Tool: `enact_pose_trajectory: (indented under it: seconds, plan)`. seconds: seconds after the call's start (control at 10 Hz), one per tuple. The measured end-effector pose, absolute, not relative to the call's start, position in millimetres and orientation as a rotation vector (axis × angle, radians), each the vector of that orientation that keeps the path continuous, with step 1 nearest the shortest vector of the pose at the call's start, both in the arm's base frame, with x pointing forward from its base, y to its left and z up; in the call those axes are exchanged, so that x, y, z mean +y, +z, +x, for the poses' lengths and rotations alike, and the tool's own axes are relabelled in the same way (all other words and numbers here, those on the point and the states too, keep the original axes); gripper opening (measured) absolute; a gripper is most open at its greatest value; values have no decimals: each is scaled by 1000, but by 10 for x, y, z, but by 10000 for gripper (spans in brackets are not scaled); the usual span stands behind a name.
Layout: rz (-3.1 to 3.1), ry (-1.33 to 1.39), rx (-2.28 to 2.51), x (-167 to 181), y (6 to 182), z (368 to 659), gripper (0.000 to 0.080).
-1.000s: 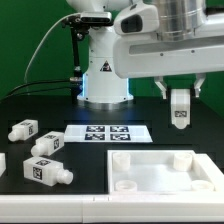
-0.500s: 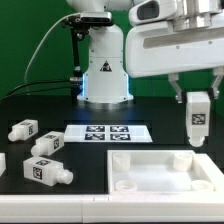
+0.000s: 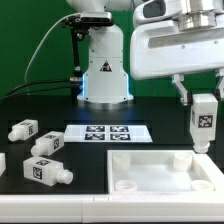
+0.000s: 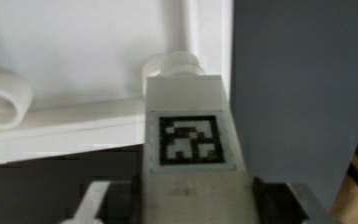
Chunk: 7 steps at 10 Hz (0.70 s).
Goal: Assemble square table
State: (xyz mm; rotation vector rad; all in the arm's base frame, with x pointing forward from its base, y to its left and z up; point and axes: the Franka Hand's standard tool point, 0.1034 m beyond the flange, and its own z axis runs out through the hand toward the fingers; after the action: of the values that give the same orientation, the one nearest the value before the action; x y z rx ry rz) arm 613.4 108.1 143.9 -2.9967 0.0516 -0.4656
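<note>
The held leg [image 3: 204,122] is carried upright with its tag turned to the exterior camera; its lower end hangs just over the far corner of the square slab [image 3: 150,186] on the exterior view's right. It is clamped at its upper end by the tool [image 3: 203,94], whose jaws are closed on it.

In the wrist view the leg [image 4: 190,120] is seen lengthwise; a round socket [image 4: 2,100] of the slab lies off to one side, not under the tip.

The step in hand is judged to be seating this leg in a corner socket. To do it well, the tip should be centred over the hole before any lowering; the leg should be held vertical; force should be applied only once the end is caught.

On the dark surface [image 3: 90,198] at the exterior view's left lie a loose leg [image 3: 23,129], a second leg [image 3: 47,145] and a third leg [image 3: 47,171], near the marker board [image 3: 108,132].

Whether the tip touches the slab cannot be told; the target socket is visible beside the leg in the exterior view; a white piece [image 3: 2,160] is cut off by the frame edge.
</note>
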Motion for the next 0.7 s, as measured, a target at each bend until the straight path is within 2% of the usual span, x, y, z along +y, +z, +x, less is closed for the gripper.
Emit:
enact_pose_trajectory:
  seconds: [0.2, 0.6, 0.7]
  plan:
    - [-3008, -509, -37, 1067, 1443, 6339, 285]
    - [-3008, -511, -37, 1068, 1410, 6331, 285]
    - [-3005, -530, -35, 1063, 1325, 6324, 285]
